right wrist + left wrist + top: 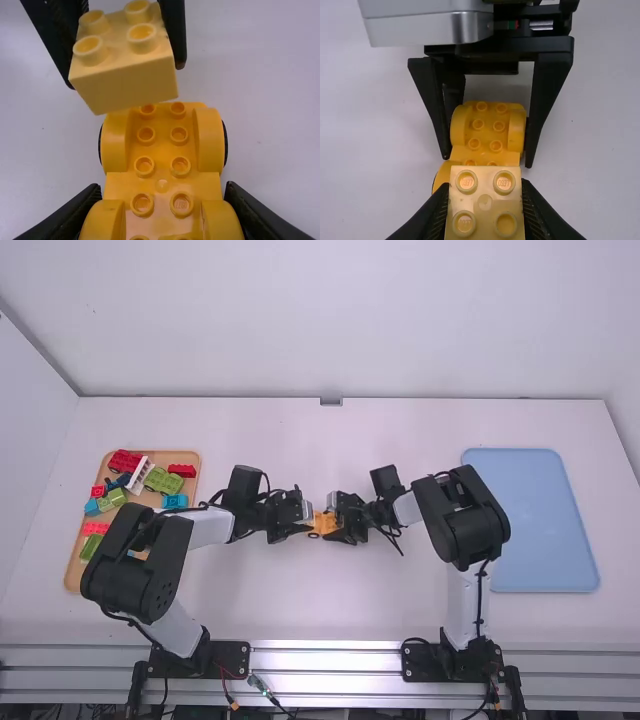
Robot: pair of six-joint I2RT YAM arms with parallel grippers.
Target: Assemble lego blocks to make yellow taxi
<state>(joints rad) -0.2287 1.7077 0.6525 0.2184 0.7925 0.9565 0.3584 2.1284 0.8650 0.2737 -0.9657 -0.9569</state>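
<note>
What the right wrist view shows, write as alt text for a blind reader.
A pale-yellow plastic block, gripped by the left arm's black two-finger tool, is held over one end of an orange-yellow plastic wheeled base, clamped in the right arm's tool.

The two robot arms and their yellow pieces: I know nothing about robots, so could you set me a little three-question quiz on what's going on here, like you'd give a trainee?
1. Pick one. What do the left arm's jaws hold?
a) a red block
b) a small yellow block
c) a wheel
2. True or false: the right arm's jaws grip the car base from both sides.
3. Fill in the gap: the tray with the red and green blocks is on the ____ side of the table, as the high view shows it.

Key: 1 b; 2 true; 3 left.
</note>
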